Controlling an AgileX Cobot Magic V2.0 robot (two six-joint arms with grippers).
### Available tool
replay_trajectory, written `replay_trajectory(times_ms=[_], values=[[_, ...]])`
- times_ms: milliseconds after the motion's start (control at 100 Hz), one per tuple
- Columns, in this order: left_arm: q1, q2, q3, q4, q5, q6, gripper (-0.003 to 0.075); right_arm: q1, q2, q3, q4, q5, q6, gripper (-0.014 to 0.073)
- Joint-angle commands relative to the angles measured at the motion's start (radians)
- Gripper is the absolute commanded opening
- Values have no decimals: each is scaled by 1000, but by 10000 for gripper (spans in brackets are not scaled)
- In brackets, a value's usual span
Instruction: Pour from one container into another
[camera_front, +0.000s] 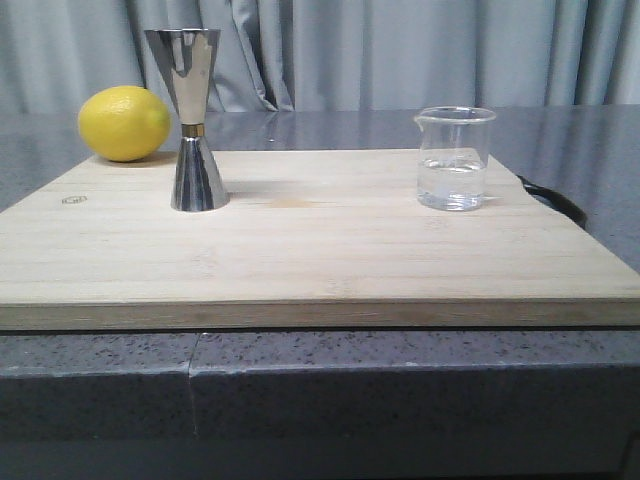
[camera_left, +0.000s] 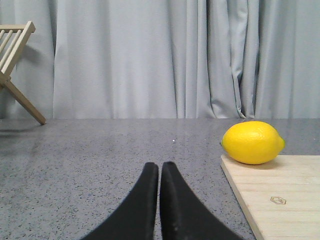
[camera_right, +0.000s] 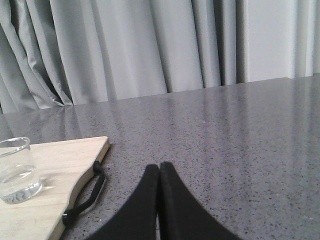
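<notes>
While neither arm shows in the front view, each wrist camera shows its own black fingers pressed together with nothing between them. The left gripper (camera_left: 160, 167) hangs over bare grey stone counter (camera_left: 100, 160), left of the board's edge, its tips closed to a thin seam. The right gripper (camera_right: 159, 167) is closed the same way above the counter to the right of the board, holding nothing.

A pale bamboo cutting board (camera_front: 320, 250) lies flat on the counter and fills most of the front view. On its right half, toward the far edge, stands the small clear glass beaker (camera_front: 454, 158), upright, its pouring lip turned to the left. Clear liquid fills roughly its lower third. In the right wrist view the beaker (camera_right: 17, 170) sits near the board's right edge, just beside a black cord loop (camera_right: 87, 195) that hangs off that edge onto the counter.

On the left half of the board stands a steel double jigger (camera_front: 190, 120), upright, with a brass band at its narrow waist; it is taller than the beaker and well apart from it. A yellow lemon (camera_front: 124, 123) rests at the far left corner of the board, just behind and left of the jigger.

Grey curtains (camera_front: 400, 50) close the background. A slatted wooden rack (camera_left: 15, 65) shows at the far left in the left wrist view.
</notes>
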Motion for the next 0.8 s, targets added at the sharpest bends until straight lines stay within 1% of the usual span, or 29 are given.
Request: replay_trajectory(times_ms=[0, 680, 790], values=[[-4, -28, 15, -1, -78, -9, -19, -6, -17, 26, -8, -74, -8, -70], [-4, -28, 15, -1, -78, -9, -19, -6, -17, 26, -8, -74, -8, -70], [-4, -28, 15, -1, -78, -9, -19, -6, -17, 26, -8, -92, -8, -70]])
